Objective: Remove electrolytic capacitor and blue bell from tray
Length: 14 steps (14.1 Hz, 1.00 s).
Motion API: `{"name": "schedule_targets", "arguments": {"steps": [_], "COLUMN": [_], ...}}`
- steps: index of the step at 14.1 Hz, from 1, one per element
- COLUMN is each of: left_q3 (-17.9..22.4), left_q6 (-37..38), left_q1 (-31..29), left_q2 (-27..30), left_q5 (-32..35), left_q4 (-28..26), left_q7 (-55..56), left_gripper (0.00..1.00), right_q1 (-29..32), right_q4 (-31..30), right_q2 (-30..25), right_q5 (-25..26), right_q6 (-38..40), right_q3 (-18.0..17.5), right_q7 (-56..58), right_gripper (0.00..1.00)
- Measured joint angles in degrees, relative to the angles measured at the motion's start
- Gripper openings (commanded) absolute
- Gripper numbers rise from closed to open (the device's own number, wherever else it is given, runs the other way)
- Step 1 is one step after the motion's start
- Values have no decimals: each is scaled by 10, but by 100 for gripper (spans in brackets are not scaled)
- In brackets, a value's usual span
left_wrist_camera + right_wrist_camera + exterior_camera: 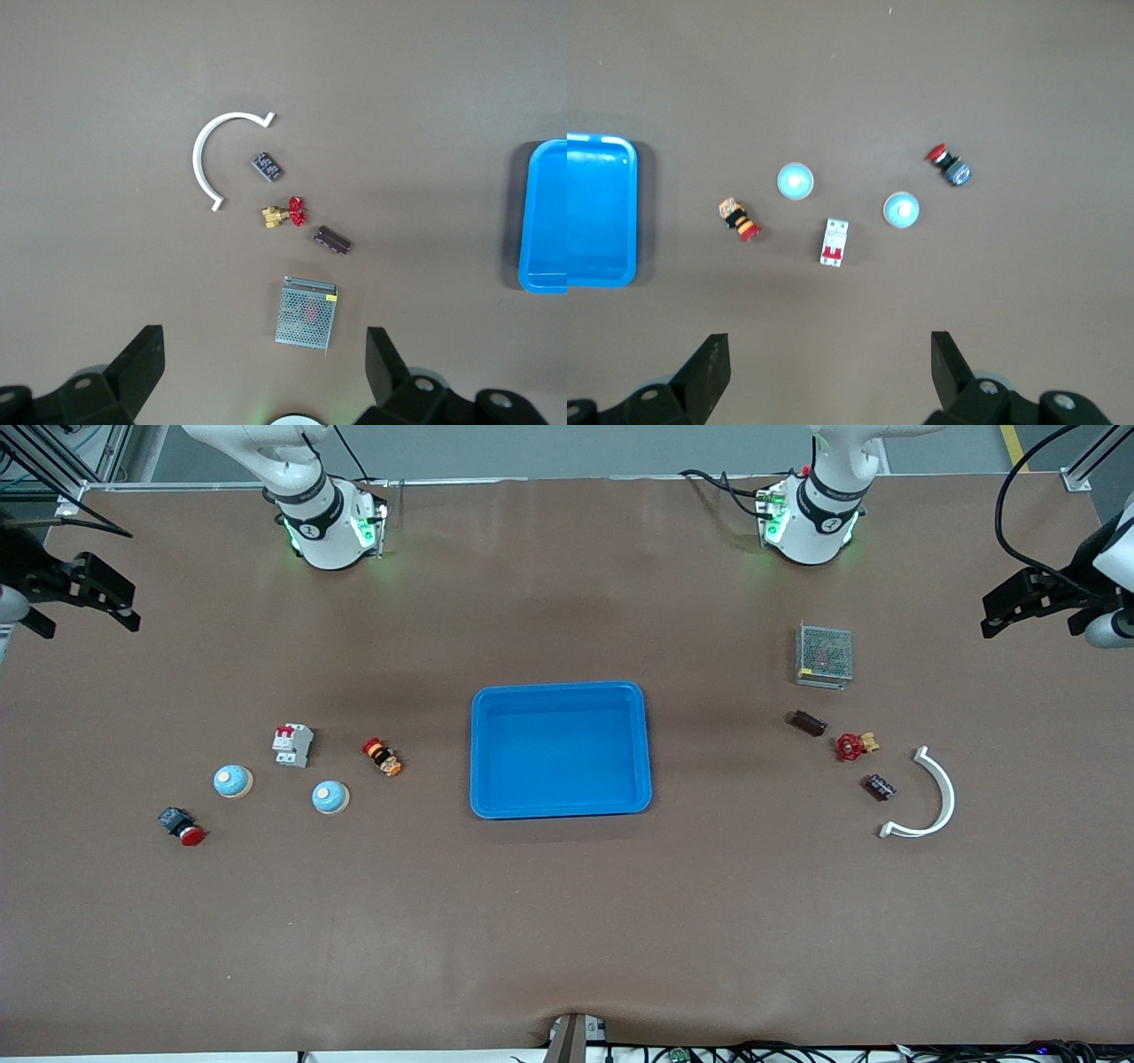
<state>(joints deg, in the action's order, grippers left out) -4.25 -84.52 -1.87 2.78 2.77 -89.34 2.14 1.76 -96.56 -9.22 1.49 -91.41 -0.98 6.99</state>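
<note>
Two dark cylindrical capacitors lie toward the left arm's end of the table; the left wrist view shows them as capacitors. Two light-blue dome bells sit toward the right arm's end, seen as bells in the right wrist view. My left gripper hangs open and empty, high over its end of the table. My right gripper hangs open and empty over the other end.
A blue tray sits mid-table. Beside the capacitors are a metal mesh box, a red-handled brass valve and a white curved piece. Beside the bells are a white breaker, an orange-black button and a red push-button.
</note>
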Motion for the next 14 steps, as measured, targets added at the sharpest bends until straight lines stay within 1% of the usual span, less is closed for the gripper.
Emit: {"name": "schedule_targets", "arguments": {"steps": [2,10,14], "left_q3": [0,-1,-1], "left_q6": [0,6,8], "left_q1": [-1,-1,-1], "left_q2": [0,0,0], "left_q5": [0,0,0], "left_q4": [0,-1,-1], "left_q7": [0,-2,-2], "left_gripper": [100,100,100], "right_q1": [1,3,-6], "right_q4": [15,29,91], "right_q2": [11,36,81], "right_q5": [0,-1,0], "right_q6": [0,-2,43], "right_q3": [0,-3,-8], "right_q7": [-1,-1,-1], "right_gripper": [100,100,100]}}
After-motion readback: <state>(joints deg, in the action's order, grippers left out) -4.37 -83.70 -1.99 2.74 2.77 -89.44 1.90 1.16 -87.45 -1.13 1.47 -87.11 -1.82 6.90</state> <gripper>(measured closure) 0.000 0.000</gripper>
